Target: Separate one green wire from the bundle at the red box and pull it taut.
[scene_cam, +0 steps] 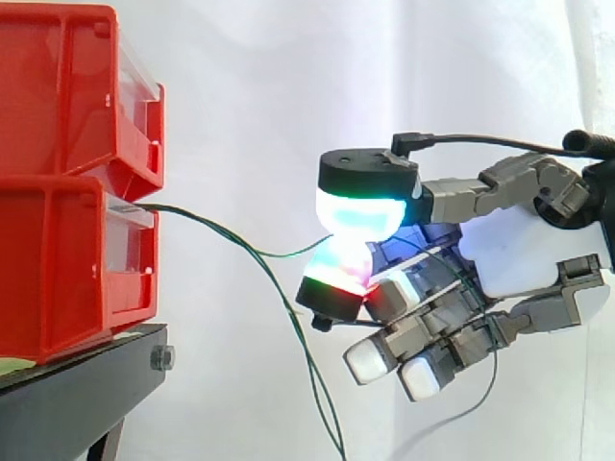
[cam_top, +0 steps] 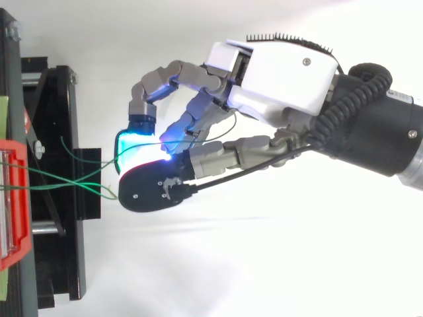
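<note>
Two red bins (scene_cam: 58, 96) are stacked on a black stand (scene_cam: 77, 394) at the left. Thin green wires (cam_top: 73, 177) come out between the bins. My hand (scene_cam: 519, 250) reaches in from the right, level with the lower bin (scene_cam: 58, 269). Its thumb and one finger press their glowing pads (scene_cam: 360, 216) together on one green wire (scene_cam: 240, 245). That wire runs from the bin's front to the pinch in a shallow sag. The other green wires (scene_cam: 307, 355) droop down below the hand. The remaining fingers are half curled beneath, holding nothing. In the top view the hand (cam_top: 284, 72) stands just off the stand's edge.
A white curtain hangs behind everything. From above, the red bin (cam_top: 13, 198) and the black stand (cam_top: 59, 198) lie along the left edge. Open space lies between the bins and the hand.
</note>
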Action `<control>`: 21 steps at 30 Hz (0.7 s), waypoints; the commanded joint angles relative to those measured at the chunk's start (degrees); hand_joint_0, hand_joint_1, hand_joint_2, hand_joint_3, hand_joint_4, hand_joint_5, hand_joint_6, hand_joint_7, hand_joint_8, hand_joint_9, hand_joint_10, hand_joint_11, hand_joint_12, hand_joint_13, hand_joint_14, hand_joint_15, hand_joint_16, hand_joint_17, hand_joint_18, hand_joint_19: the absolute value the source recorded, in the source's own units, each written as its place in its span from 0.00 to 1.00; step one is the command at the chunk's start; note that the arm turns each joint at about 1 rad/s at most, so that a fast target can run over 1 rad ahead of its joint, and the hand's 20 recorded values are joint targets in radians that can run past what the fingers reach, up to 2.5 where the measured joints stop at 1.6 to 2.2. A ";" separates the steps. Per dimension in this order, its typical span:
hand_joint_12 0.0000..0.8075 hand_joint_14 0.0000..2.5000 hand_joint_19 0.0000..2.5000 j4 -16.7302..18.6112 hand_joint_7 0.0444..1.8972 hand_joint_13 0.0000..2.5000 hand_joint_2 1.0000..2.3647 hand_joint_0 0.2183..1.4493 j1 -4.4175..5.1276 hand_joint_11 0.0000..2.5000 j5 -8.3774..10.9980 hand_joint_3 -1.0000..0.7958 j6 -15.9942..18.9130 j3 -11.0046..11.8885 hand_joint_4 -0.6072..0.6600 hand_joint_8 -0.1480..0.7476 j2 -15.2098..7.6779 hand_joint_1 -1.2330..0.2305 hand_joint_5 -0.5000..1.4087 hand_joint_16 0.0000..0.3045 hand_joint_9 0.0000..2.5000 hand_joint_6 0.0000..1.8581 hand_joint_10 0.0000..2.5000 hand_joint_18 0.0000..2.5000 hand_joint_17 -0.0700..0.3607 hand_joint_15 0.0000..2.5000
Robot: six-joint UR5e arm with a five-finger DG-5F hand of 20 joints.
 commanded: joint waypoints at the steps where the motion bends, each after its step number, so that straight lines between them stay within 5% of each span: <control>1: 0.43 0.01 0.23 0.00 0.54 0.35 0.00 0.35 -0.01 0.41 0.00 0.28 0.06 0.01 0.55 0.44 -0.02 0.26 0.16 0.16 0.43 0.49 0.01 0.33 0.41 0.20; 5: 0.43 0.01 0.23 0.00 0.54 0.35 0.00 0.31 -0.01 0.41 0.00 0.28 0.06 0.01 0.55 0.45 -0.02 0.29 0.17 0.16 0.43 0.49 0.01 0.33 0.41 0.20; 9: 0.46 0.01 0.24 0.00 0.54 0.38 0.00 0.24 -0.01 0.40 0.00 0.28 0.23 0.01 0.56 0.48 0.07 0.45 0.17 0.17 0.46 0.49 0.01 0.35 0.43 0.20; 13: 0.45 0.01 0.25 0.00 0.56 0.38 0.00 0.30 -0.01 0.40 0.00 0.30 0.58 0.01 0.55 0.47 -0.02 0.57 0.18 0.16 0.48 0.48 0.01 0.36 0.42 0.21; 21: 0.50 0.01 0.24 0.00 0.57 0.41 0.01 0.31 0.08 0.49 0.00 0.53 0.58 -0.08 0.56 0.52 -0.02 0.38 0.17 0.19 0.50 0.49 0.01 0.40 0.46 0.21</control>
